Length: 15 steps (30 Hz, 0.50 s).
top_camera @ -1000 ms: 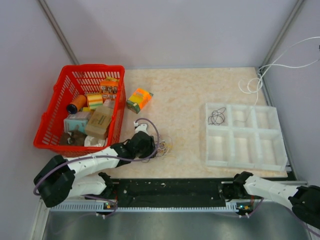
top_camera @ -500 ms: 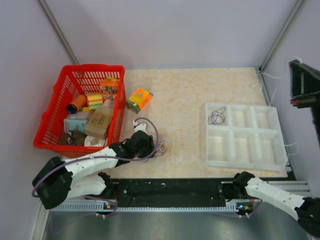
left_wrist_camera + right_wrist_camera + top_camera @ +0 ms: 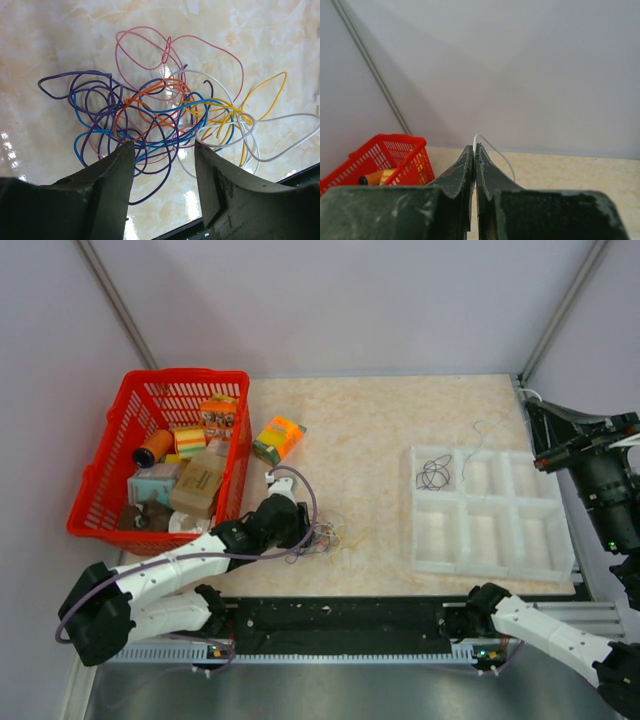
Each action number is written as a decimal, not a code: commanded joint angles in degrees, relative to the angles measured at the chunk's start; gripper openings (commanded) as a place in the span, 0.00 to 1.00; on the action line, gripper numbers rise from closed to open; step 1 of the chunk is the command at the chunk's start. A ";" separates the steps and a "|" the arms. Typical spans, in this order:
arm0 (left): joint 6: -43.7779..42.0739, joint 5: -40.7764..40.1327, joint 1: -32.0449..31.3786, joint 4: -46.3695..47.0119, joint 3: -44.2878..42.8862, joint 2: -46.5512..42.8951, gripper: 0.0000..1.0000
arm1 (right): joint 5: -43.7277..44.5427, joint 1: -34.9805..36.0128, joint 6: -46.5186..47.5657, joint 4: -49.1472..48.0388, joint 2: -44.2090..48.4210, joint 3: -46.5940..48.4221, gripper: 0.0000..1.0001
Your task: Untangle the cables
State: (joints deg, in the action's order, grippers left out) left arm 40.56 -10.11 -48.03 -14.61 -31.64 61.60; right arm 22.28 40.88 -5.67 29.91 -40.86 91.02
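Observation:
A tangle of thin cables [image 3: 165, 107] lies on the marble table: purple [image 3: 85, 95], blue [image 3: 80, 145], orange [image 3: 150, 90], yellow [image 3: 270, 82], white [image 3: 280, 120] and pink [image 3: 150, 50] loops. My left gripper [image 3: 162, 145] is open just in front of it, jaws apart over the nearest purple loops; in the top view it [image 3: 300, 530] sits beside the tangle [image 3: 328, 538]. My right gripper [image 3: 475, 146] is shut on a white cable [image 3: 492, 147] and held high at the right [image 3: 533, 408]. The white cable [image 3: 478, 435] hangs toward the tray. A black cable [image 3: 434, 473] lies in the tray's back-left compartment.
A white six-compartment tray [image 3: 412, 540] sits at the right. A red basket [image 3: 185, 375] full of small items stands at the left, also in the right wrist view [image 3: 380, 155]. An orange-green box [image 3: 278, 440] lies next to it. A black rail [image 3: 340, 625] runs along the near edge.
My right gripper has come into the top view at the right, carrying the white cable down from the back corner toward the tray. My left gripper has shifted slightly and the tangle has spread a little rightward.

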 commanded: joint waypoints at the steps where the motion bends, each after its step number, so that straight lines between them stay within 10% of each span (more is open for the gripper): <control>1: -0.30 -0.09 0.31 0.46 -1.94 -1.66 0.56 | -2.86 0.25 -5.22 -0.03 0.43 -5.93 0.00; 15: -1.53 -0.88 0.31 -1.12 -3.25 -3.60 0.58 | -5.93 0.34 -5.67 0.59 -0.88 -2.27 0.00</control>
State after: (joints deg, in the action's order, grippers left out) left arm 39.27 -10.26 -48.03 -16.75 -32.51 58.65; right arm 18.70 40.88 -11.68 33.19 -40.25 81.93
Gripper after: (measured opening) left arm 0.580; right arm 0.007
